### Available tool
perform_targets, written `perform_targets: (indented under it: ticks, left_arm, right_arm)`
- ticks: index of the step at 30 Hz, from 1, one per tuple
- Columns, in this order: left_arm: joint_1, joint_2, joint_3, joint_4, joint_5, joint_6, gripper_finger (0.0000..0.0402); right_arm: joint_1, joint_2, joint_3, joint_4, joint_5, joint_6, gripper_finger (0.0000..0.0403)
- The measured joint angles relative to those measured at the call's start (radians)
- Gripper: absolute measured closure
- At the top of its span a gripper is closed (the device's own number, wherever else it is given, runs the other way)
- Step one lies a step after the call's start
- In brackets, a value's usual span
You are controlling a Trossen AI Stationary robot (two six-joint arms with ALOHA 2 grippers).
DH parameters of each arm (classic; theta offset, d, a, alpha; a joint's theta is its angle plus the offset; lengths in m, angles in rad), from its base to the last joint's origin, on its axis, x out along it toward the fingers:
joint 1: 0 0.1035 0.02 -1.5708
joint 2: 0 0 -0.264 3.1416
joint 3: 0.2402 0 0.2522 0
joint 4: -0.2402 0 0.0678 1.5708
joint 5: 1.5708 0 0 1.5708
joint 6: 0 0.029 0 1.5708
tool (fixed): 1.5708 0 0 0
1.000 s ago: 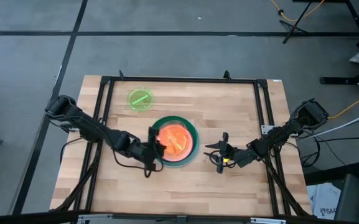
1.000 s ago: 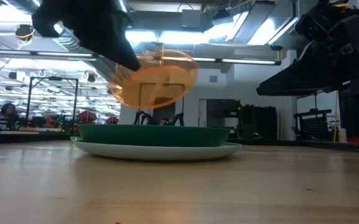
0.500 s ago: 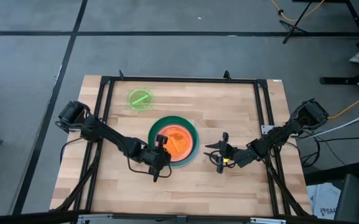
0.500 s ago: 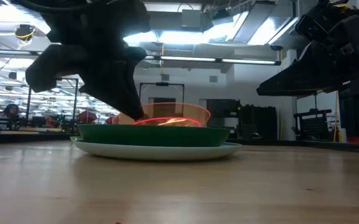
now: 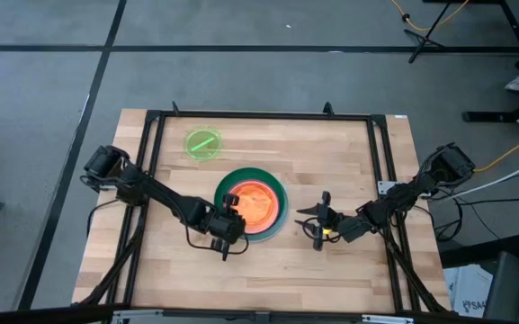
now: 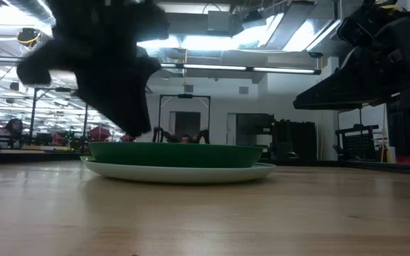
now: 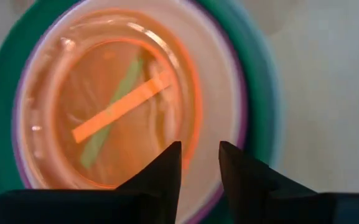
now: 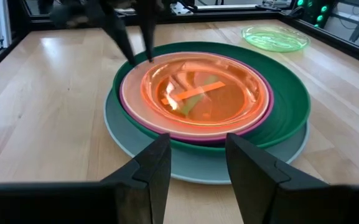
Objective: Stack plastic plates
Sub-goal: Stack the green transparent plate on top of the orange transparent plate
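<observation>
Left gripper (image 5: 231, 212) sits right at the near edge of the stack, fingers slightly apart with nothing between them. Just past its fingertips the orange plate (image 7: 114, 115) lies nested on top, inside the magenta plate (image 8: 263, 106), then the dark green plate (image 8: 288, 99) and the light blue plate (image 8: 191, 171) underneath. Farther off, well beyond the stack, one neon green plate (image 5: 204, 143) lies alone on the table (image 5: 331, 270). Right gripper (image 5: 318, 220) waits on the stack's other side, fingers spread and empty.

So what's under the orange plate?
The orange plate sits in a magenta plate, then the dark green plate and the light blue plate. Through it shows a green stripe; anything else there is covered.
</observation>
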Motion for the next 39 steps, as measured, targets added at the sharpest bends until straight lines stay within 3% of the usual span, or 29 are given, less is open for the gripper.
perform_targets:
  ticks: [5,17,27,39]
  left_arm:
    - [0.0,-0.031,0.066,-0.115,0.099,-0.055,0.0297]
    - [0.059,-0.227,0.056,-0.247,0.087,-0.117,0.0297]
    - [0.257,-0.444,-0.195,-0.223,0.078,-0.121,0.0297]
    - [0.501,-0.458,-0.389,-0.185,-0.102,-0.056,0.0297]
  right_arm:
    - [0.0,0.0,0.0,-0.001,0.008,0.0,0.0258]
    - [-0.02,0.107,0.0,0.035,0.029,0.015,0.0258]
    - [-0.027,0.173,0.0,0.035,0.092,0.033,0.0258]
    - [-0.027,0.2,0.0,0.03,0.137,0.059,0.0258]
